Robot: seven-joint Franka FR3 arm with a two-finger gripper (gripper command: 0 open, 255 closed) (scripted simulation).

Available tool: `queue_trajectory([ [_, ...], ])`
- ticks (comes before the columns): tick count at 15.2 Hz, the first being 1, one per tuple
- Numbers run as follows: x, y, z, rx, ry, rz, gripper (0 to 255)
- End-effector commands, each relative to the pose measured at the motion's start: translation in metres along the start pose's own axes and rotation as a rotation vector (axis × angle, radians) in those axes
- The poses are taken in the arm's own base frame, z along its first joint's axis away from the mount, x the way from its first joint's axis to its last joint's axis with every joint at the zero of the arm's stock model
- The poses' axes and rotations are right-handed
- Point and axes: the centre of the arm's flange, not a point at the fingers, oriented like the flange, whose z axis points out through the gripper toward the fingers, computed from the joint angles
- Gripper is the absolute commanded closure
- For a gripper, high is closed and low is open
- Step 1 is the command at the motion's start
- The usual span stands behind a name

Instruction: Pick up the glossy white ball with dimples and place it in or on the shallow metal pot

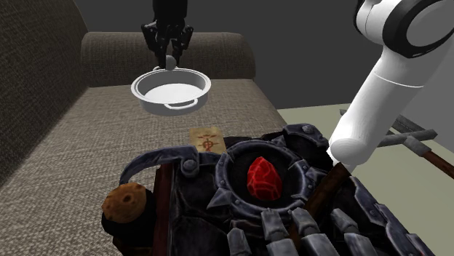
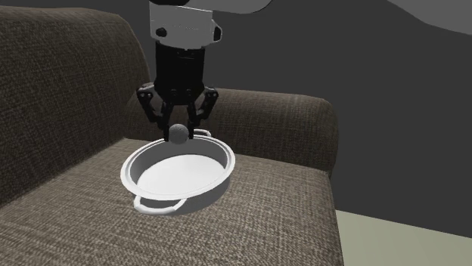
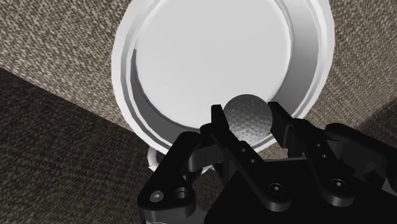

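A dimpled grey-white ball [image 3: 249,117] is clasped between my black fingers, and my gripper [image 3: 249,121] is shut on it. In the second exterior view the ball [image 2: 178,133] hangs just above the far rim of the shallow white pot [image 2: 144,161], held by the gripper [image 2: 178,134]. The pot [image 1: 149,93] rests on the brown sofa seat and has two loop handles. From the shoulder view the gripper [image 1: 171,60] hovers over the pot's far edge with the ball [image 1: 172,62] between its fingers. In the wrist view the pot's rim [image 3: 127,95] lies below the ball.
The sofa's armrest [image 2: 295,121] and backrest [image 1: 33,80] border the seat. Near the stand lie a dark spiked chest with a red gem [image 1: 263,179], a small parchment card [image 1: 206,138] and a brown lumpy ball [image 1: 125,201].
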Motion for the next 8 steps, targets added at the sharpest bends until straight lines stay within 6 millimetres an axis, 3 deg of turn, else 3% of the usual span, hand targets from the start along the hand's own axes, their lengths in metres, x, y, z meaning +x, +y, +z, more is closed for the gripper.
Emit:
queue_trajectory([
  [1, -0.001, 0.001, 0.011, 0.000, 0.001, 0.000, 255],
  [6, -0.006, 0.004, 0.040, 0.000, 0.001, 0.000, 255],
  [8, -0.006, 0.004, 0.040, 0.000, 0.001, 0.000, 255],
])
